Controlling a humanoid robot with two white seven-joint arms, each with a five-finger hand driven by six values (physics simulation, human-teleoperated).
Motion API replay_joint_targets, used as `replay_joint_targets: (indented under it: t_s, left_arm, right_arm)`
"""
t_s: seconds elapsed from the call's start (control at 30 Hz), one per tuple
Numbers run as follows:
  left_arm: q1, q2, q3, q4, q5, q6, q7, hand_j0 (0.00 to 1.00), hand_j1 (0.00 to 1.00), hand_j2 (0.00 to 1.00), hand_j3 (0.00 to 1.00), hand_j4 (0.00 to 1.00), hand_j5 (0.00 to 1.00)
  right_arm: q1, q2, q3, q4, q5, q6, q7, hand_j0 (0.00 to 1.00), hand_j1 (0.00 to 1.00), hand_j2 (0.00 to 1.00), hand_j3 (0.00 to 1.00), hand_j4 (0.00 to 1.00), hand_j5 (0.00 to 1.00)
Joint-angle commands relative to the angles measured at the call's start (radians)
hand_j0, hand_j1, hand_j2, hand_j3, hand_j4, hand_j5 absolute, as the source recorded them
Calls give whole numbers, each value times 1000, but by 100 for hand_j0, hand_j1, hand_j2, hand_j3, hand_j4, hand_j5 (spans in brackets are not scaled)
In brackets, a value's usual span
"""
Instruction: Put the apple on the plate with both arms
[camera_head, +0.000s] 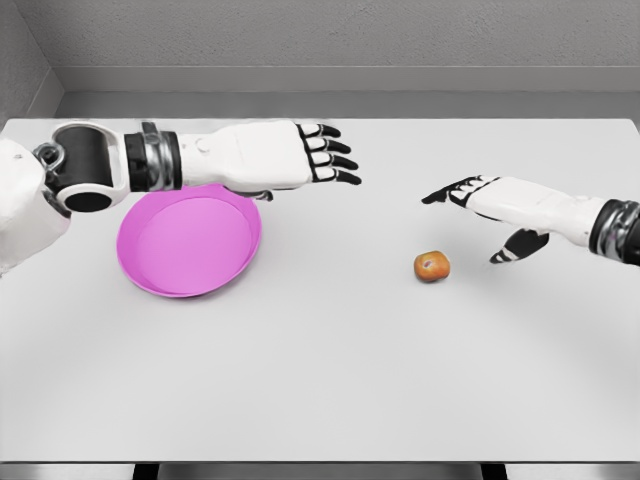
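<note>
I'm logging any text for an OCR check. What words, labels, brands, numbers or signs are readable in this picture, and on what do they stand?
None: no readable text appears anywhere.
The round pink plate is plain.
The small orange-red apple bears no sticker.
The white left hand, the white right hand and the white table carry no markings.
</note>
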Motion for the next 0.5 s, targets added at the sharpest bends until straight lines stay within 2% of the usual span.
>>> replay_joint_targets:
  t_s: [0.0, 0.07, 0.13, 0.23, 0.33, 0.47]
  left_arm:
    - [0, -53, -83, 5, -20, 1, 0, 100, 100, 100, 100, 100, 100]
    - [-28, -85, -132, 10, -20, 1, 2, 100, 100, 100, 100, 100, 100]
    - [-37, -120, -146, 68, -20, 1, 3, 100, 100, 100, 100, 100, 100]
    - [-77, -185, -204, 102, -30, 1, 3, 100, 100, 100, 100, 100, 100]
    - [-115, -240, -261, 128, -31, 1, 3, 100, 100, 100, 100, 100, 100]
    - [-143, -298, -286, 154, -50, 1, 2, 100, 100, 100, 100, 100, 100]
  right_arm:
    - [0, -19, -54, 9, -5, 1, 0, 100, 100, 100, 100, 100, 100]
    - [-2, -30, -77, 48, -6, 2, -2, 100, 100, 100, 100, 100, 100]
    - [0, -34, -137, 91, -6, 1, -2, 100, 100, 100, 100, 100, 100]
    - [2, -34, -177, 141, -6, -1, -2, 100, 100, 100, 100, 100, 100]
    - [5, -34, -184, 147, -8, -21, -2, 100, 100, 100, 100, 100, 100]
    - [8, -33, -184, 137, -8, -21, -2, 100, 100, 100, 100, 100, 100]
